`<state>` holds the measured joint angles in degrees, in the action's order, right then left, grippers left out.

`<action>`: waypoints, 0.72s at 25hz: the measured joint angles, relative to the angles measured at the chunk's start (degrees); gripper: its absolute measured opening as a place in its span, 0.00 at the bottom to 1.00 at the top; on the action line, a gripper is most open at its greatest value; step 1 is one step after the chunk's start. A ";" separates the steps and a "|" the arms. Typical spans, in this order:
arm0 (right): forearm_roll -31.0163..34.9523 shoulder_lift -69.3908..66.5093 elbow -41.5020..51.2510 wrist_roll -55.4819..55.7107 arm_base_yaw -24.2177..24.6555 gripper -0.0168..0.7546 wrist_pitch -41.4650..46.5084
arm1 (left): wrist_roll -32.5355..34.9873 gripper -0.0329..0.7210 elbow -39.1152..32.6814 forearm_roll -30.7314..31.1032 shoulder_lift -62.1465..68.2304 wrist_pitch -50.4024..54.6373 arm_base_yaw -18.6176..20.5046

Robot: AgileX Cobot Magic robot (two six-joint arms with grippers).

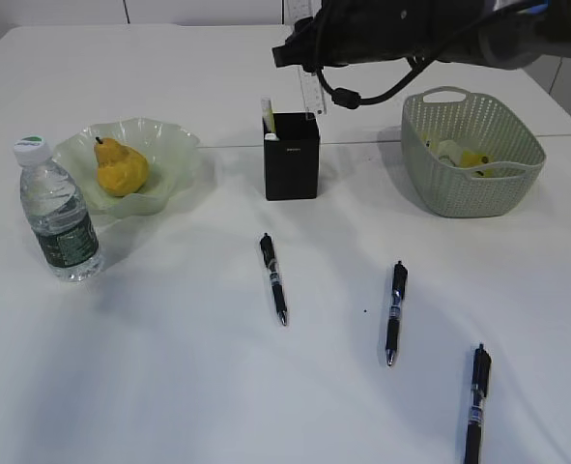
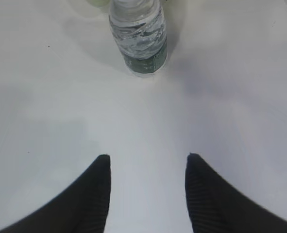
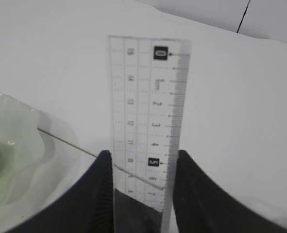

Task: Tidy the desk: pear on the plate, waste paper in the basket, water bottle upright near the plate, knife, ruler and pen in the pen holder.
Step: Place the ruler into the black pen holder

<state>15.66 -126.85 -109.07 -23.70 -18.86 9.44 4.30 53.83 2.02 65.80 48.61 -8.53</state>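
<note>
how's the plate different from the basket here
The plate is a pale green translucent dish, shallow, with a wavy rim; the basket is sage green, opaque, deep, with perforated sides and handle cutouts. The plate holds the pear and sits at the left beside the upright water bottle; the basket holds pale and yellow scraps and sits at the right. Both are greenish open containers resting on the desk.

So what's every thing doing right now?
pear: sitting on the plate
water bottle: upright, capped
ruler: gripped in right hand above pen holder
three pens: lying flat on desk
basket: holds paper
left hand: open, empty
</note>
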 joint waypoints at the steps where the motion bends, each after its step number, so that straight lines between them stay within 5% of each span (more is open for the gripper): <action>1: 0.00 -0.21 0.00 -0.12 0.00 0.41 -0.65 | 0.00 0.50 0.00 0.00 0.00 0.00 0.00; 18: 3.09 -3.76 0.00 0.01 -1.86 0.41 -8.93 | 0.00 0.49 0.00 0.00 0.00 0.00 0.00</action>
<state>18.75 -130.61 -109.07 -23.69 -20.72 0.51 4.30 53.83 2.02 65.80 48.61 -8.53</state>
